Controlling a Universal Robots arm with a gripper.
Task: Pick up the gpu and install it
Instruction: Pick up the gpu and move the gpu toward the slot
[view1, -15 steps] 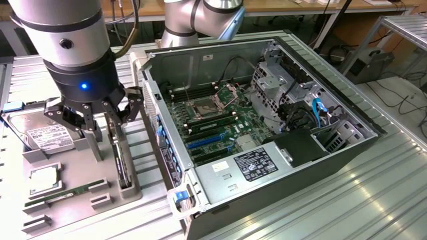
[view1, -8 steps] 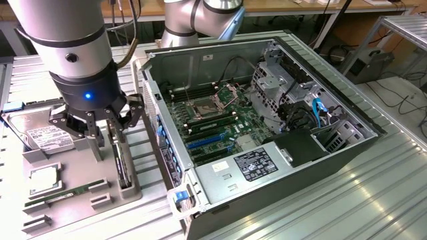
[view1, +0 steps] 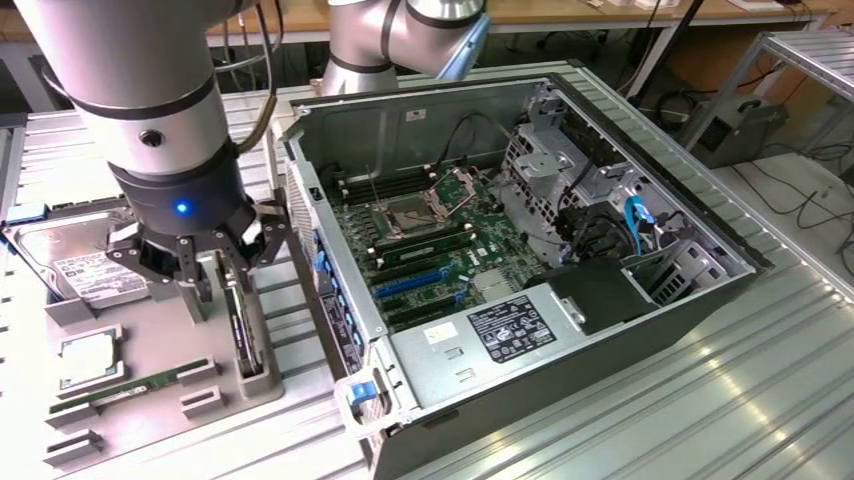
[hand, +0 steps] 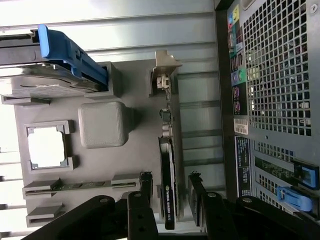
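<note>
In the lower left of the exterior view, the gripper (view1: 214, 300) hangs low over a grey tray (view1: 160, 345) that sits just beside the open computer case (view1: 534, 250). The gpu (view1: 239, 330) stands on its long edge in a slot at the tray's side nearest the case. In the wrist view the gripper (hand: 170, 176) is spread open with one of its fingers (hand: 146, 187) on each side of the gpu (hand: 168, 200). A narrow gap shows on both faces, so nothing is clamped. On the tray, towards the exterior view's left, lie a hard drive (view1: 80, 265), a processor (view1: 87, 360) and a green memory stick (view1: 127, 388). The motherboard (view1: 427, 240) lies exposed inside the case.
</note>
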